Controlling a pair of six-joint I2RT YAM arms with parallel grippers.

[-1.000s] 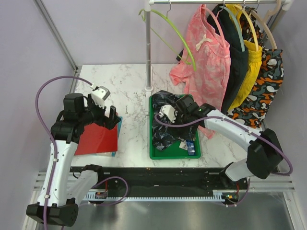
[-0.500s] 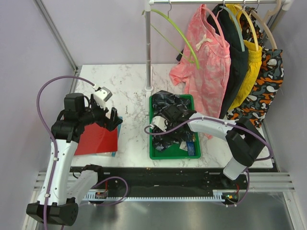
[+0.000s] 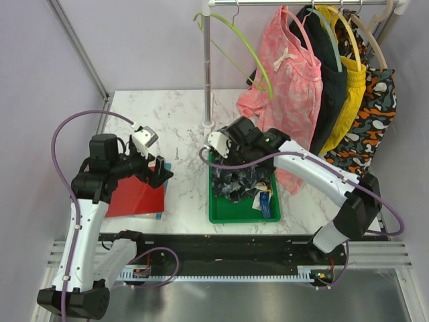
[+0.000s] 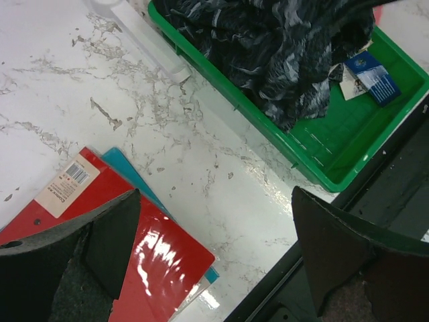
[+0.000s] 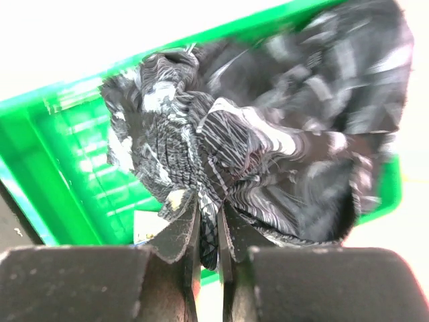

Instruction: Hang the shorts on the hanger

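The hanger (image 3: 249,48) hangs by its hook near the left end of the rail (image 3: 301,3), well above the green tray (image 3: 221,216), and the top view has my right gripper (image 3: 229,143) held over the tray's far end with the shorts (image 3: 238,182) bunched beneath it. The fabric trails down into the tray, so I judge the garment only part-way out. My left gripper (image 3: 158,172) hovers over the red folder (image 3: 134,198), well apart from the tray, presumably parked clear of the right arm's path. Left wrist view: my left fingers (image 4: 110,235) stand wide apart with nothing between them, only the marble table (image 4: 100,100) and the folder's corner below. The shorts sit heaped at the tray's upper end, a blue paper tag (image 4: 372,75) lying beside them. Right wrist view: my right fingers (image 5: 175,235) are pinched tight on a fold of the printed fabric, and the rest fans out loosely below over the tray. Judgement: a pinch on one fold gives lift but no spread, so the waistband will need opening, likely with the left gripper's help, before it goes over a hanger arm.
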